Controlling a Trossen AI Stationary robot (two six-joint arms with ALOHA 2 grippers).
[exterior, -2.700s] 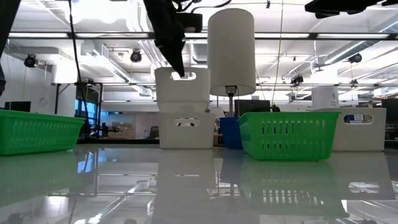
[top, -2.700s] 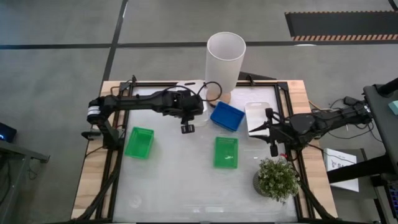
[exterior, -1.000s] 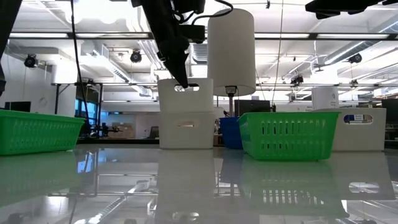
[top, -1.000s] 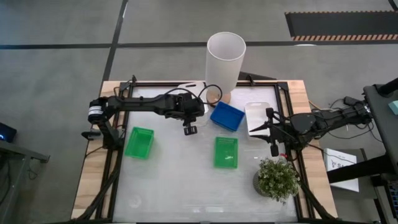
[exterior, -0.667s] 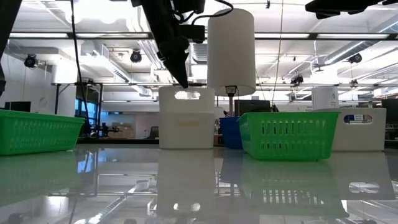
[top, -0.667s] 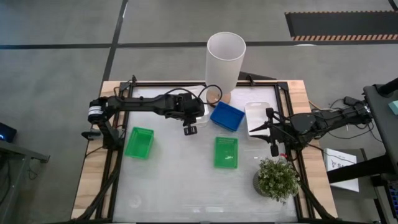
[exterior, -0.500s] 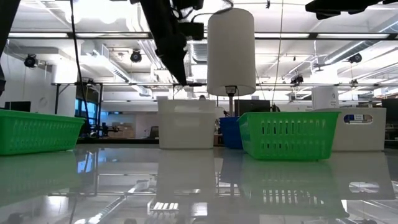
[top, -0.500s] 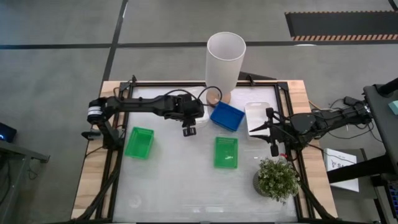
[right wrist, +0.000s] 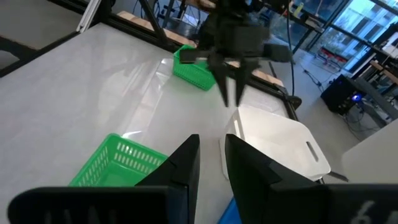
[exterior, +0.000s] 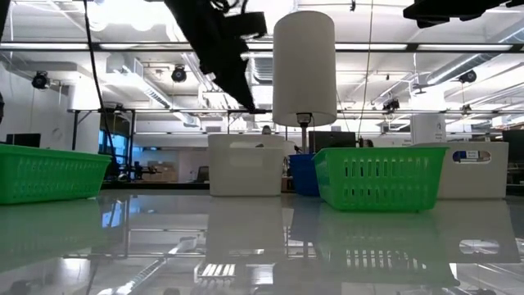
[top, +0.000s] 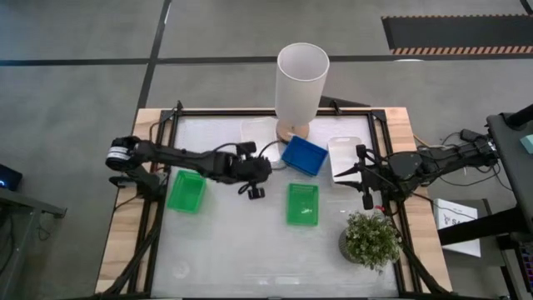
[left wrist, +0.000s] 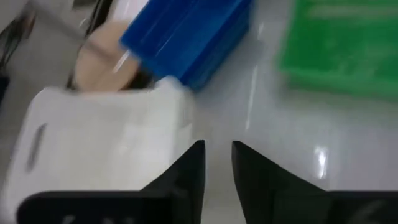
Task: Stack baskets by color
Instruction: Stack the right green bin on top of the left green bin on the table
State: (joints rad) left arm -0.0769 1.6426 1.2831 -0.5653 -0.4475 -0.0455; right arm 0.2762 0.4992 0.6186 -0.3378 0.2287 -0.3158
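Observation:
The white basket stack (top: pixel 258 132) stands at the far middle, beside the blue basket (top: pixel 303 155). One green basket (top: pixel 186 190) sits at the left, another green basket (top: pixel 302 203) in the middle. A single white basket (top: pixel 346 155) stands at the right. My left gripper (top: pixel 254 192) hangs above the table on the near side of the white stack (left wrist: pixel 106 143), fingers slightly apart, nothing between them. My right gripper (top: pixel 340 176) hovers by the single white basket, fingers slightly apart and empty.
A tall white cylinder (top: pixel 301 79) stands on a wooden disc at the far edge behind the blue basket. A potted plant (top: pixel 371 240) sits at the near right corner. Bare tabletop lies between the green baskets and toward the near edge.
The upper white basket has sunk down into the lower white one, so the stack now stands only one basket high. My left gripper has come off it and swung toward the table's near edge, a little lower.

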